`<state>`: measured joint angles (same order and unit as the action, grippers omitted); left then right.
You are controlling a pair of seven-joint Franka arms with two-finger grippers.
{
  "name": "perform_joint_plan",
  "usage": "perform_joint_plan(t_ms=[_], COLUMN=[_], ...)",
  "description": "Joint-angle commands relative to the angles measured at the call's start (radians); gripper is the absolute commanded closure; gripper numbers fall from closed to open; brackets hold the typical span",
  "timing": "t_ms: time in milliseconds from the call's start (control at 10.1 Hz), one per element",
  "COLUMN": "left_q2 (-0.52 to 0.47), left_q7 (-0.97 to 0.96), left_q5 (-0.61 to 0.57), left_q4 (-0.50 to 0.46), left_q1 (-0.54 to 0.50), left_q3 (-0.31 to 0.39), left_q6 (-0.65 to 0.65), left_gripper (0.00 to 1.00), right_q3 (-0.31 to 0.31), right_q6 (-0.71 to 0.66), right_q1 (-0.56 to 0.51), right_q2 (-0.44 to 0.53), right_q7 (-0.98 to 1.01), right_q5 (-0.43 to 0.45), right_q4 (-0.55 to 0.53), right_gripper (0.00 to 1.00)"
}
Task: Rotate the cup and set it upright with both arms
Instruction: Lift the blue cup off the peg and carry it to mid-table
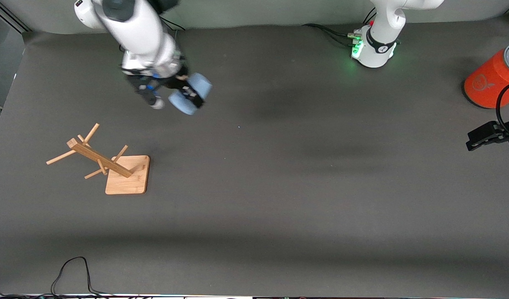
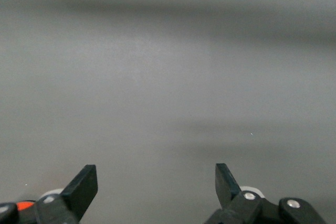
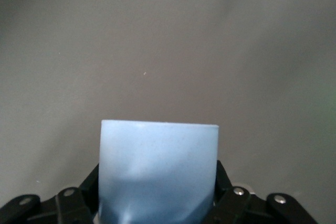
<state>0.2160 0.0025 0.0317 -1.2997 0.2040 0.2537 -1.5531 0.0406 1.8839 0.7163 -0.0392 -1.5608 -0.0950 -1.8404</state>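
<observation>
The pale-blue cup (image 1: 201, 85) is held in the air on its side, over the table near the right arm's base. My right gripper (image 1: 190, 94) is shut on the cup, one black finger across its wall. In the right wrist view the cup (image 3: 157, 156) fills the space between the jaws of the right gripper (image 3: 157, 184), one flat end pointing away. My left gripper (image 1: 472, 143) is at the left arm's end of the table, beside the orange cylinder. It is open and empty in the left wrist view (image 2: 155, 174), with only bare table ahead.
A wooden peg rack (image 1: 100, 160) on a square base stands toward the right arm's end, nearer the front camera than the cup. A big orange cylinder with grey top (image 1: 493, 81) stands at the left arm's end. Cables (image 1: 71, 274) lie at the front edge.
</observation>
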Motion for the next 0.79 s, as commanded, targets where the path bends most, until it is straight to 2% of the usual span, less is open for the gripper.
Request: perform_joint_plan(t_ms=[0,395,691], left_q2=[0.000,0.011,0.055], left_q7=[-0.018,-0.022,-0.016], left_q5=[-0.003,-0.010,0.003], left_q4=[0.008,-0.012,-0.012], left_q1=[0.008,-0.009,-0.029], left_q3=[0.003,0.009,0.007], left_q6=[0.017,0.043,0.057], left_gripper=[0.00,0.00,0.00], right_q3=[0.013,0.013,0.013], right_q6=[0.012,0.064,0.066], right_q1=[0.093,0.207,0.233], right_q2=[-0.265,-0.589,-0.778], right_q7=[-0.221,-0.578,-0.781], right_q5=[0.004,0.076,0.116], right_q4=[0.237,0.473,0.604], right_gripper=[0.34,0.35,0.35])
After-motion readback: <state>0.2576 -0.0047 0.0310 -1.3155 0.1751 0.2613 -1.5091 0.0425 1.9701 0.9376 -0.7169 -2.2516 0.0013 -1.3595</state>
